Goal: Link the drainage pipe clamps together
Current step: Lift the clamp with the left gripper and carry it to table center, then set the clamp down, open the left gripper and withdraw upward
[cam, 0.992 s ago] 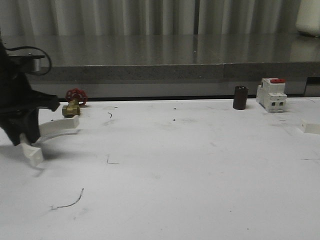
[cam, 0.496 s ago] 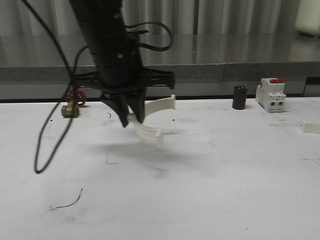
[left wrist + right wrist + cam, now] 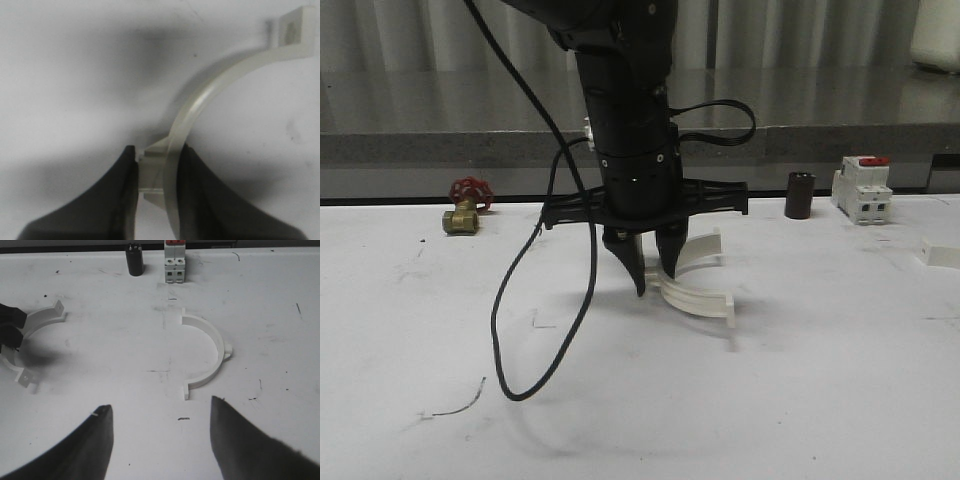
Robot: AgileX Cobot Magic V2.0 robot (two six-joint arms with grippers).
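valve (image 3: 467, 205) far left | held clamp (image 3: 692, 284) centre | breaker (image 3: 863, 189) back right

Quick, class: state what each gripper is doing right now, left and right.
Left gripper: closed on a white pipe clamp half, gripped at its mid-arc tab.
Right gripper: open, holding nothing; the other clamp half lies on the table ahead.
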